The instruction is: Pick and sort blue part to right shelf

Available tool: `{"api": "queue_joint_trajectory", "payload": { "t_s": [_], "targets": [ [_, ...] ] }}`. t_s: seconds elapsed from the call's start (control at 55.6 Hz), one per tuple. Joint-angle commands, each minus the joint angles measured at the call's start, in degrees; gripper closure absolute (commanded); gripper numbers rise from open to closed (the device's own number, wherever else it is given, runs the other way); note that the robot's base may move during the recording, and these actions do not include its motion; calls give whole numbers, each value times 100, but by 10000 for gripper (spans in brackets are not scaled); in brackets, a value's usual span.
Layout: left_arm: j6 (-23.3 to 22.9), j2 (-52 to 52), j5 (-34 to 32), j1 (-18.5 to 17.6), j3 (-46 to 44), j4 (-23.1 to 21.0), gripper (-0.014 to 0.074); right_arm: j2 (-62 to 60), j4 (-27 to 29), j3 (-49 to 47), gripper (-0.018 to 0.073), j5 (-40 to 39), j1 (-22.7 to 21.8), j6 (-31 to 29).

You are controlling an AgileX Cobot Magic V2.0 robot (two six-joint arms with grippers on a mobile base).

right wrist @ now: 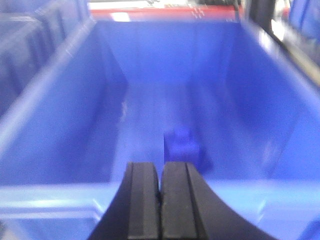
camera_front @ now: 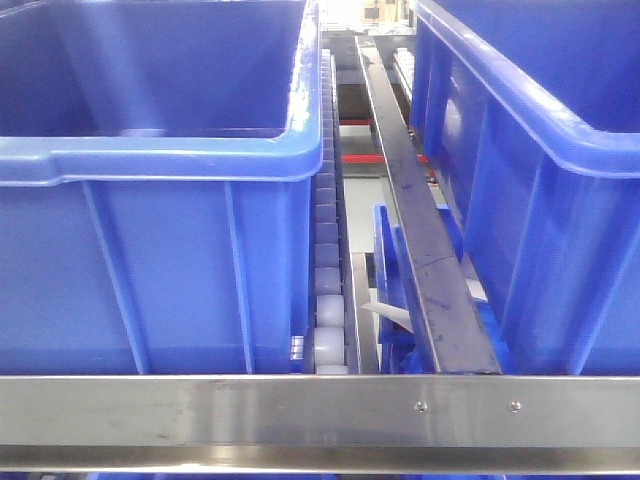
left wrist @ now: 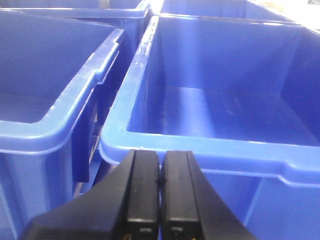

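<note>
you're looking at the right shelf (camera_front: 300,410) head-on in the front view: its flat steel front rail runs across the bottom of the picture, two small screws (camera_front: 421,407) set in it toward the right. behind the rail sit two large blue bins — the left bin (camera_front: 150,270) fills about the left half of the view, the right bin (camera_front: 540,220) is cut off by the edge. between them a white roller track (camera_front: 328,290) runs back alongside the left bin, and a dark steel divider bar (camera_front: 420,220) slants away just beside the right one.

your left gripper (left wrist: 160,200) hangs just in front of the near rim of a blue bin (left wrist: 200,150), another bin (left wrist: 50,125) close beside it on the left. its fingers are pressed together with only a thin seam between the pads, and nothing is held.

your right gripper (right wrist: 160,200) is closed the same way, fingers meeting, nothing between them. it looks down into a blue bin (right wrist: 65,125) — the view is blurred, but the blue part (right wrist: 181,146) lies on the bin floor near the front wall, just beyond the fingertips and apart from them.
</note>
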Motion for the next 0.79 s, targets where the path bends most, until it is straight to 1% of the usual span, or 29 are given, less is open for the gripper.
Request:
{"api": "queue_joint_trajectory", "payload": {
  "t_s": [0.0, 0.09, 0.18, 0.252, 0.773],
  "targets": [
    [15, -146, -574, 7, 170, -50, 471, -75, -60, 251, 505, -1028, 92, 53],
    [15, -146, -574, 7, 170, -50, 471, -360, -193, 650, 505, -1335, 257, 53],
    [15, -135, -574, 7, 170, -50, 471, -344, -143, 902, 505, -1603, 328, 57],
    [15, -135, -574, 7, 170, -50, 471, -344, -24, 1108, 505, -1983, 323, 57],
    [15, -135, -574, 7, 170, -50, 471, -344, -45, 1087, 505, -2051, 323, 50]
  ]
}}
